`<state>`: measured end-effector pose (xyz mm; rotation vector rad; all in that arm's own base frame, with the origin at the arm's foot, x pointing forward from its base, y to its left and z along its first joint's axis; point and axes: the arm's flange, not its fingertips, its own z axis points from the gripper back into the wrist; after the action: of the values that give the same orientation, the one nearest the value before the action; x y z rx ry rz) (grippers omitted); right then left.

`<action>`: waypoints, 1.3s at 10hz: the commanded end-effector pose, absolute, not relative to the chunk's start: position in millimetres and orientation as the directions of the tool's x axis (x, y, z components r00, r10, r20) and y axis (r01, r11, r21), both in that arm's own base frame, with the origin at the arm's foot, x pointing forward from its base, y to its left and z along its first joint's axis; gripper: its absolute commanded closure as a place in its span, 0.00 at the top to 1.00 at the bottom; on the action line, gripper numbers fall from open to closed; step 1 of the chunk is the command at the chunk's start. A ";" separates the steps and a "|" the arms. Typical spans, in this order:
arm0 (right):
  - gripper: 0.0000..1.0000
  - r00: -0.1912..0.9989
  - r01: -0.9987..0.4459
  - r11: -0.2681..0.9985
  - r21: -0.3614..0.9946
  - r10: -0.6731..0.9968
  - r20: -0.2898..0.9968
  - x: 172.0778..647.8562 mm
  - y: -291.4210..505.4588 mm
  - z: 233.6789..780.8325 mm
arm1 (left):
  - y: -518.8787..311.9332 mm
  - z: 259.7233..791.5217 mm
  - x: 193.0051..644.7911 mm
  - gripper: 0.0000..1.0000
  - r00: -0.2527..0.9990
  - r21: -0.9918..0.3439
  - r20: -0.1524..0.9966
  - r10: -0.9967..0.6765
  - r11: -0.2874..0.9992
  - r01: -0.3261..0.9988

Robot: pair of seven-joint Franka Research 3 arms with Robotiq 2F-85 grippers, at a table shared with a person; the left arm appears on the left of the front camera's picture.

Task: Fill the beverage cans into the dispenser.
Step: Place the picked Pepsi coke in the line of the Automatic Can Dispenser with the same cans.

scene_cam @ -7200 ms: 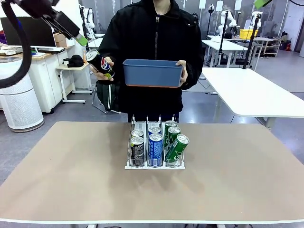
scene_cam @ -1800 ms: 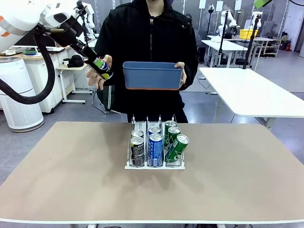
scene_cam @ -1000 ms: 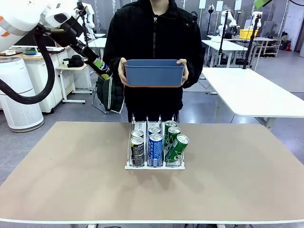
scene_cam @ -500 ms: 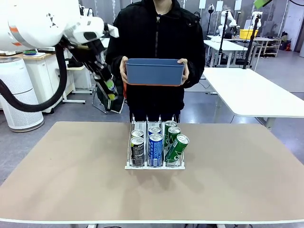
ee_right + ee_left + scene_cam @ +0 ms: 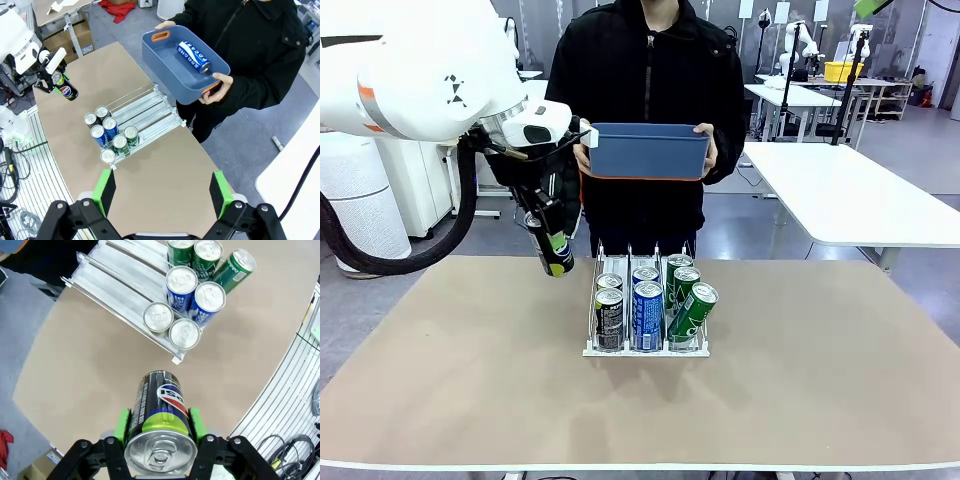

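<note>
The left gripper (image 5: 159, 426) clamps a slim black-grey aluminium can (image 5: 161, 397) near its top, above the tan table (image 5: 470, 350), left of the white wire dispenser (image 5: 117, 277); smooth, thin-walled, probably full, so firm mid-wall grip suits; the right gripper (image 5: 163, 192) gapes empty

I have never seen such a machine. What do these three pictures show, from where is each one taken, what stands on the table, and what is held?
It is a robot with two white arms. Each arm ends in a gripper, a hand with two fingers. The front picture is taken from the robot's side, across the table toward a person. The person holds a blue bin, and one blue can lies in it. On the table stands the dispenser, a small rack with seven cans. The front green can leans. The other two pictures come from cameras on the wrists. The left gripper is shut on a dark can, in the air near the rack. The right gripper is open and empty, high above the table.
</note>
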<state>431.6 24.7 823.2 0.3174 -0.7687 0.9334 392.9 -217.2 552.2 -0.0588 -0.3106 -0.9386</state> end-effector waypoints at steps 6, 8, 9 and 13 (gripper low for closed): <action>1.00 0.367 -0.813 0.578 -0.070 0.602 0.709 429.3 25.2 822.1 | -228.7 545.8 390.3 0.58 0.557 0.065 0.292 -0.778 0.597 0.800; 1.00 0.367 -0.813 0.578 -0.070 0.602 0.709 429.3 25.2 822.1 | -254.4 527.5 379.8 0.58 0.629 0.030 0.261 -0.732 0.658 0.753; 1.00 0.367 -0.813 0.578 -0.070 0.602 0.709 429.3 25.2 822.1 | -267.4 518.0 374.6 0.58 0.651 0.019 0.242 -0.719 0.674 0.738; 1.00 0.367 -0.813 0.578 -0.070 0.602 0.709 429.3 25.2 822.1 | -293.2 477.8 362.9 0.58 0.692 -0.032 0.286 -0.663 0.715 0.698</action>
<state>431.5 24.7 823.2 0.3173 -0.7688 0.9333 360.9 -292.8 486.1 -0.0925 -0.2149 -0.7806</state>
